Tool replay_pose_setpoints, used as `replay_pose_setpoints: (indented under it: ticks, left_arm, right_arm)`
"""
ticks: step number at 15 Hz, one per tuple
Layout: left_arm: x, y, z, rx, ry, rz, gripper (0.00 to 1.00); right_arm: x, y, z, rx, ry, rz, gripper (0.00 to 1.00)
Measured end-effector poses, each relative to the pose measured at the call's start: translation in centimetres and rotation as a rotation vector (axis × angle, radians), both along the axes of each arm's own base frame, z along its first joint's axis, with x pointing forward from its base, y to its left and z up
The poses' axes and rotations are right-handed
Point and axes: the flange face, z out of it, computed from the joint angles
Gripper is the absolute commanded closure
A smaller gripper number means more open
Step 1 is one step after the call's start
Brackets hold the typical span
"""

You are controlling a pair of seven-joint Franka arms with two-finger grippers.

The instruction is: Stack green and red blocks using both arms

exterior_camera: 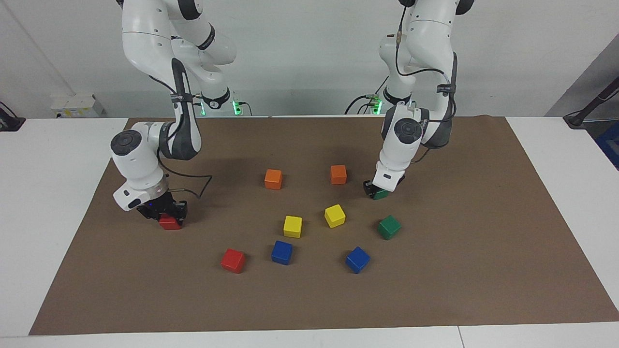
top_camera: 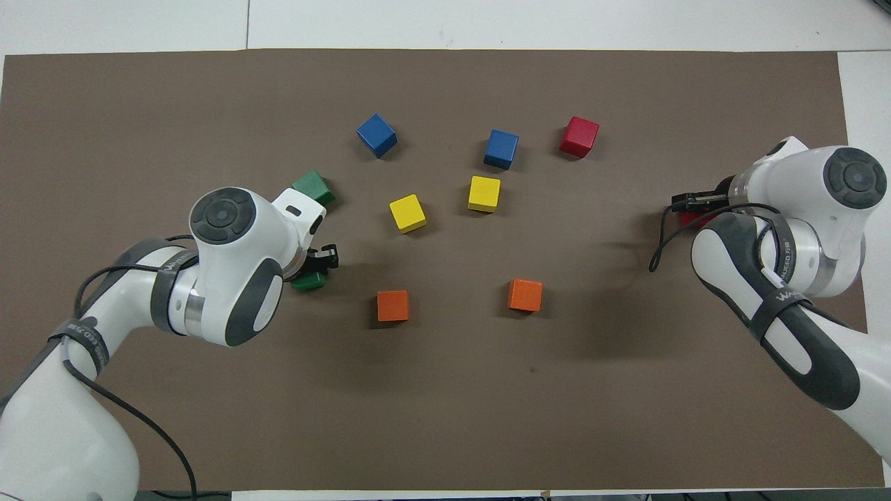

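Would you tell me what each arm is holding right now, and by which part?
The left gripper is at a green block, the right gripper at a red block, each from above. Whether either is gripped cannot be told.

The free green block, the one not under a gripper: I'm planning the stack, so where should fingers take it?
Come straight down on the free green block and close on two opposite side faces; it sits turned on the brown mat, so rotate the fingers to match. No cube crowds it.
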Motion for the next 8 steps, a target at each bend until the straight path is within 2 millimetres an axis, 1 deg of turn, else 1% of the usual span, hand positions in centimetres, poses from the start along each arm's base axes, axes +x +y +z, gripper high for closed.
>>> replay_pose_setpoints:
  ticks: [1, 2, 3, 4, 5, 6, 7, 8]
  left_arm:
    - [1.1, 2.9, 0.9, -0.009, -0.001, -0.05, 1.0]
    - [2.4, 6.3, 1.9, -0.021, -0.009, -0.098, 1.0]
    - [3.5, 10.2, 2.7, -0.031, -0.025, -0.143, 1.0]
    - [4.2, 13.6, 3.1, -0.038, -0.037, -0.184, 1.0]
    - [4.5, 16.2, 3.2, -0.042, -0.042, -0.215, 1.0]
    - [4.7, 18.0, 3.0, -0.043, -0.041, -0.234, 1.0]
    - [5.0, 18.9, 2.6, -0.041, -0.039, -0.246, 1.0]
    - [5.4, 19.0, 2.0, -0.038, -0.038, -0.253, 1.0]
  right_arm:
    - [0.6, 0.4, 1.2, 0.002, 0.017, 0.006, 0.0]
    - [1.5, 1.0, 2.9, 0.003, 0.038, 0.014, 0.0]
    - [2.5, 1.9, 5.0, 0.004, 0.055, 0.016, 0.0]
    - [3.5, 3.1, 7.1, 0.001, 0.062, 0.009, 0.0]
    - [4.4, 4.9, 8.7, -0.009, 0.059, -0.009, 0.0]
    - [5.1, 7.1, 9.7, -0.011, 0.052, -0.046, 0.0]
    - [5.7, 9.5, 10.0, -0.008, 0.049, -0.091, 0.0]
    - [6.3, 11.9, 9.6, -0.003, 0.053, -0.143, 0.0]
